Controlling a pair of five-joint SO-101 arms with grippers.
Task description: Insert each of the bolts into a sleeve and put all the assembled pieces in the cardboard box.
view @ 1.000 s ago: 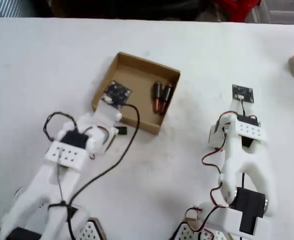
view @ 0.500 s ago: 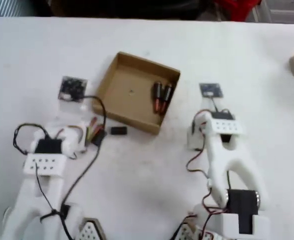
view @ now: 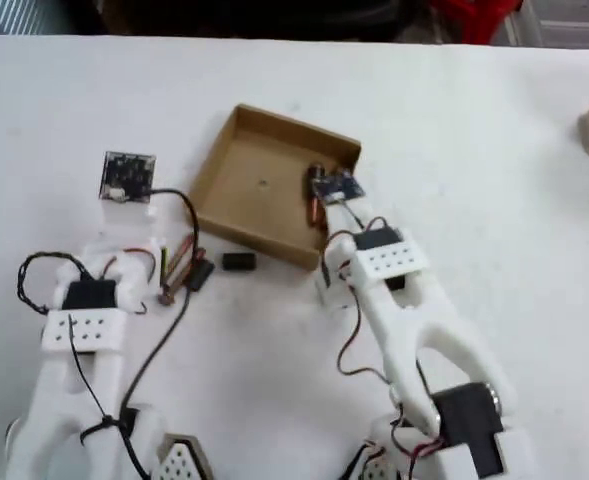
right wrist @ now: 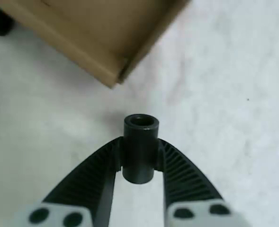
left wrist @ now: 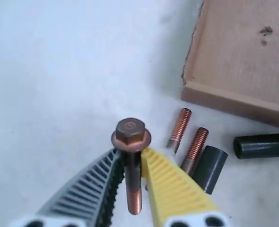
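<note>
Left fingers [left wrist: 170,189] pinch a copper bolt [left wrist: 132,165] by its shank, while right fingers [right wrist: 186,175] clamp a black sleeve [right wrist: 140,146].

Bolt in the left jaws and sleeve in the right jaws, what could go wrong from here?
The bolt sits head-outward, its shank end back between the left jaws, so it may not reach the sleeve cleanly. The right jaws hold that sleeve close by the cardboard box corner and might bump it. Loose bolts and sleeves lie beside the left jaws and could get knocked away.
</note>
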